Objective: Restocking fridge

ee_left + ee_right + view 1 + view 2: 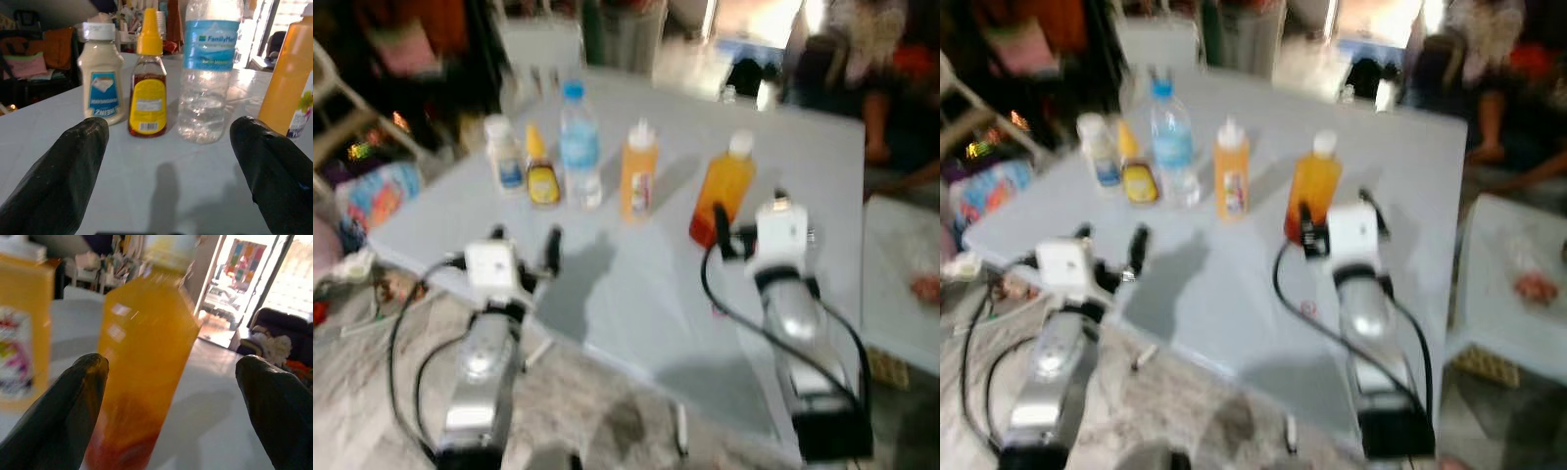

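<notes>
Right gripper (749, 227) spread, empty, aimed at orange-red plastic juice bottle (722, 191); centred approach advised. Left gripper (526, 245) spread, empty.

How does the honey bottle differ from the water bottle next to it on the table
The honey bottle is shorter, with a pointed yellow cap and dark amber contents; the water bottle is taller and wider, clear, with a blue label and a blue cap. Both stand upright, side by side on the table.
</notes>
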Controlling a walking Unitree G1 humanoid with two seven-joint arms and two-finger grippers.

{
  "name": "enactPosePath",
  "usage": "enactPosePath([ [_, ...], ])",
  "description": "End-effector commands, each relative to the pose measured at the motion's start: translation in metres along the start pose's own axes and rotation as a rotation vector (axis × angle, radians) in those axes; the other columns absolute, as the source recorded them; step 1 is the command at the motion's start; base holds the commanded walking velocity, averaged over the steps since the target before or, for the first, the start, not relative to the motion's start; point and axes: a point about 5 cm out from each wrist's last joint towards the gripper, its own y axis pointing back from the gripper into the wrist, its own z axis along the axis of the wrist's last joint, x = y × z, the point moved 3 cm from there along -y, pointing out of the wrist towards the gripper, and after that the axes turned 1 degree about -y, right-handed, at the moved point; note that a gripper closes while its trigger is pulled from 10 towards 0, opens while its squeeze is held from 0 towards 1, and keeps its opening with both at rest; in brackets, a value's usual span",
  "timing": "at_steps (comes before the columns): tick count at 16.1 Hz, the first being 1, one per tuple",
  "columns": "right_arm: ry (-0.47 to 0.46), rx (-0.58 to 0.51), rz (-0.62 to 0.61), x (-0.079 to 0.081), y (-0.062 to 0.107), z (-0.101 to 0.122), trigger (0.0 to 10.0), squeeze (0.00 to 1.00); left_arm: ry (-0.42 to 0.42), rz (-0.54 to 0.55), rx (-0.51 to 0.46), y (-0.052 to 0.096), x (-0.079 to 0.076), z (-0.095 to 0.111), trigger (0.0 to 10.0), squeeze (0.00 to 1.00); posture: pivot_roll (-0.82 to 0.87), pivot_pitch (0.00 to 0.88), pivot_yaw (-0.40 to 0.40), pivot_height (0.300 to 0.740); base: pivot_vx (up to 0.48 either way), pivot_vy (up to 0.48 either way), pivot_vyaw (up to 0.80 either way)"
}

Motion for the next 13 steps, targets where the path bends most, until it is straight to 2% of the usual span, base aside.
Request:
enactPosePath([
  [1, 0.014, -0.002, -0.031, -0.011, -0.002, 0.0, 10.0, 0.0, 0.014, -0.024, -0.014, -0.001, -0.008, 0.004, 10.0, 0.0, -0.06, 0.017, -0.001, 0.74, 0.0, 0.0, 0.0],
  [8, 0.028, -0.052, -0.02, -0.008, -0.011, 0.011, 10.0, 0.0, 0.01, -0.029, -0.014, 0.0, -0.008, 0.004, 10.0, 0.0, -0.06, 0.017, 0.002, 0.74, 0.0, 0.0, 0.0],
  [13, 0.045, -0.123, -0.035, -0.009, -0.019, 0.031, 10.0, 0.0, 0.009, -0.037, -0.015, -0.001, -0.008, 0.004, 10.0, 0.0, -0.06, 0.014, 0.004, 0.74, 0.0, 0.0, 0.0],
])
